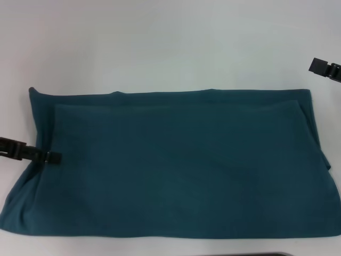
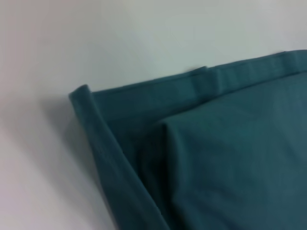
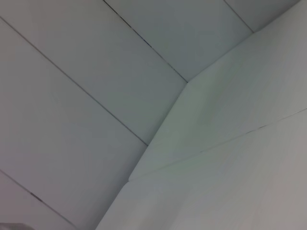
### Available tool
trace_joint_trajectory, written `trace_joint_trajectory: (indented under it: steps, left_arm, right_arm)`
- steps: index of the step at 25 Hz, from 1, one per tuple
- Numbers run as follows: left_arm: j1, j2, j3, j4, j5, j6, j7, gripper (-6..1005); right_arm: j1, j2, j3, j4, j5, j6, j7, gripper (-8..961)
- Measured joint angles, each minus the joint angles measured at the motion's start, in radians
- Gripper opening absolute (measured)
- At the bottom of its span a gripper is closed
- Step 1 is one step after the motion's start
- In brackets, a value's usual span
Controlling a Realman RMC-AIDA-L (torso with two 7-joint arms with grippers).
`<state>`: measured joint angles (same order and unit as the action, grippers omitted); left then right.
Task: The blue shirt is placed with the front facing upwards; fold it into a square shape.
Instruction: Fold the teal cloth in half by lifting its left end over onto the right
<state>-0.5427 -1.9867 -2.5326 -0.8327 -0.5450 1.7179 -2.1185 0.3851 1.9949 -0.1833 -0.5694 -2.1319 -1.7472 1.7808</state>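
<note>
no readable text on the blue shirt (image 1: 176, 165)

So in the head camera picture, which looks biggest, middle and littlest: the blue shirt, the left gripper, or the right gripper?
1. The blue shirt, by far.
2. The left gripper at the shirt's left edge.
3. The right gripper, off the shirt at the picture's edge and partly cut off, so its rank is unsure.

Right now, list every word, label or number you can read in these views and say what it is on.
None can be read. The blue shirt lies folded with plain teal fabric up; no lettering or label shows. The left gripper and right gripper carry no legible markings.
</note>
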Motion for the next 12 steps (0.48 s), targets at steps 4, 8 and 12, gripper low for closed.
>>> trace_joint_trajectory:
  steps: [4,8,12]
  left_arm:
    - [-0.011,-0.008,0.000,0.000,-0.001,0.013,0.006,850]
    - [-0.018,-0.012,0.000,0.000,-0.002,0.017,0.009,850]
    - [-0.018,-0.012,0.000,0.000,0.002,0.010,0.009,849]
  right_arm:
    - [0.000,0.000,0.000,0.000,0.000,0.000,0.000,883]
    - [0.000,-0.002,0.001,0.000,0.000,0.000,0.000,882]
    - [0.000,-0.002,0.001,0.000,0.000,0.000,0.000,882]
